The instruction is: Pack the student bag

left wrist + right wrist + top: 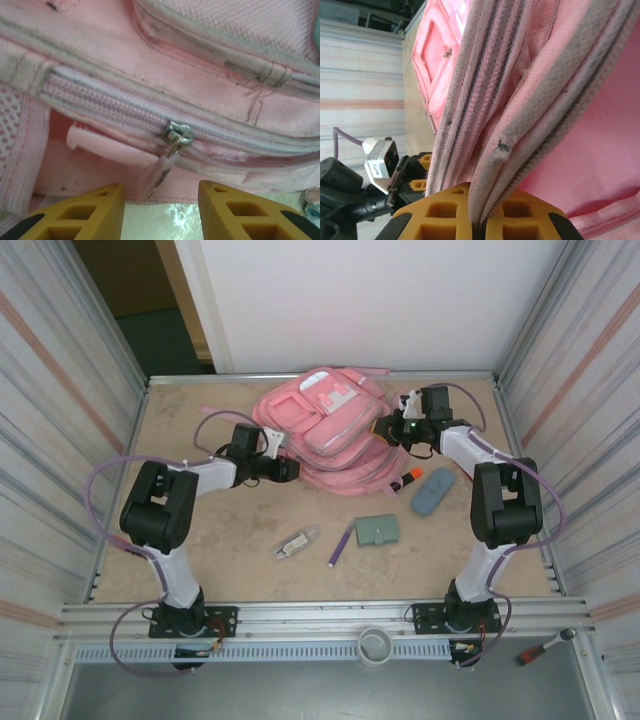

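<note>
Down by the near edge sits a tape roll [377, 645]; further in, a purple pen [341, 543] and a grey-blue pencil pouch [432, 490] lie on the surface [220, 540]. Beyond them the student bag [325, 430] lies flat toward the back. At it, the left tool [160, 202] stands released, a zip pull [162, 167] hanging between its fingers [90, 210]; the right tool [477, 222] is clenched on its zipped edge.

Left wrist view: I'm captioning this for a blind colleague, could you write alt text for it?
Close-up of a pink backpack with a zipper running across it. Its metal slider and pale pink pull tab hang just above the left end effector, whose two yellow fingers stand open, gripping nothing.
</note>
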